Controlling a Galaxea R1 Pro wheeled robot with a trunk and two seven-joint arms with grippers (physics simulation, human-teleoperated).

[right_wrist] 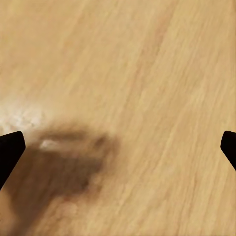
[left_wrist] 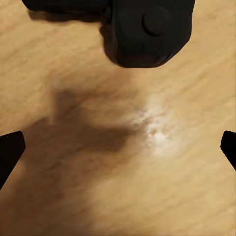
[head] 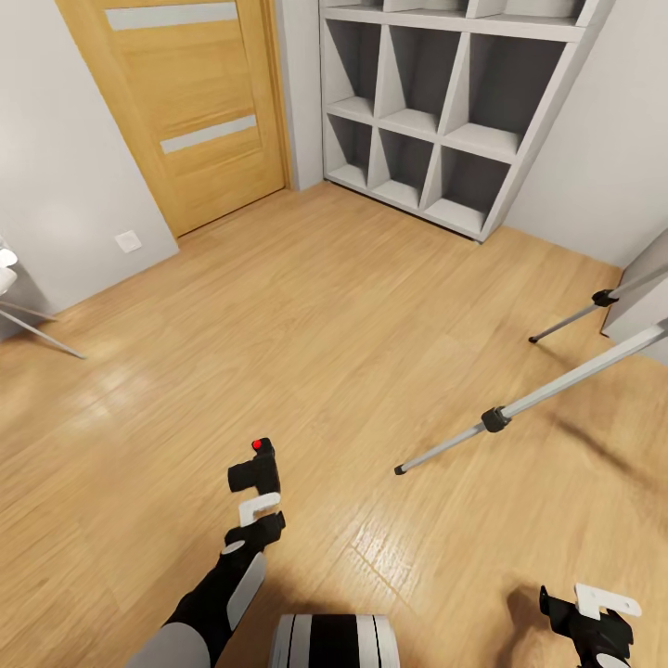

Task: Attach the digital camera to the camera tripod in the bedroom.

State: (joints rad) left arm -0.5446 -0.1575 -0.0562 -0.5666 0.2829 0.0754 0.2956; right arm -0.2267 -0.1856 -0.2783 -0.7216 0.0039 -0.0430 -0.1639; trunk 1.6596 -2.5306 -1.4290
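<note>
Black boxy digital camera (head: 257, 471) with red mark lying on light wood floor (head: 334, 353) just ahead of open left tool; silver-legged camera tripod (head: 557, 385) well apart; right tool (head: 594, 620) released.

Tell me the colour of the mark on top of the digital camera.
Red, on the black digital camera; clearest in the head view.

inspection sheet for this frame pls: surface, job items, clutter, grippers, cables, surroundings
Surface: light wood floor, glossy, with glare patches.
Job's things: digital camera, black with a red mark on top, at the left gripper; camera tripod, two silver legs with black joints in from the right, feet on the floor, head out of frame.
Clutter: nothing seen.
Grippers: left is open and empty, just short of the camera; right gripper holds nothing, fingertips wide apart in its wrist view.
Cables: nothing seen.
Surroundings: oak door, white cube shelf, grey walls, wall socket.
</note>
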